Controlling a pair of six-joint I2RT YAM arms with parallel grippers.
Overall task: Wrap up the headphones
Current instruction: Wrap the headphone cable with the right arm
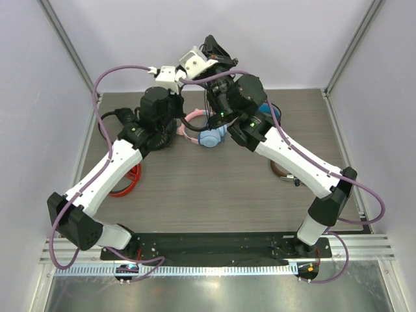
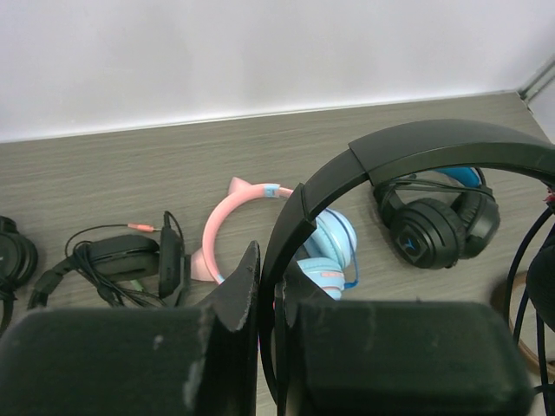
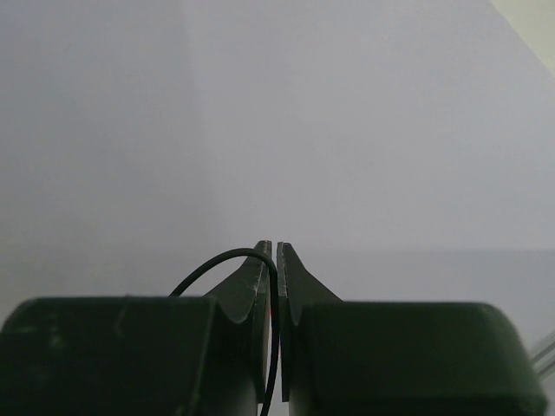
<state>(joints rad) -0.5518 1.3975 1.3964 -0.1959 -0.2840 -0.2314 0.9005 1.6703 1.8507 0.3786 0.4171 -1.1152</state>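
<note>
The left gripper (image 2: 270, 279) is clamped on the band of the headphones (image 2: 416, 147) and holds them up off the table (image 2: 78, 186). The band arcs from its fingers up and away to the right, toward the other arm. The right gripper (image 3: 274, 260), close beside it, pinches the thin black cable (image 3: 212, 263), which loops out to its left. That hand likely has to circle the band. Below lie a pink-and-blue pair (image 2: 227, 217), a bulky black pair (image 2: 438, 230) and a black headset (image 2: 130, 256), all apart from the held set. The crowded wrists look like the main obstacle.
</note>
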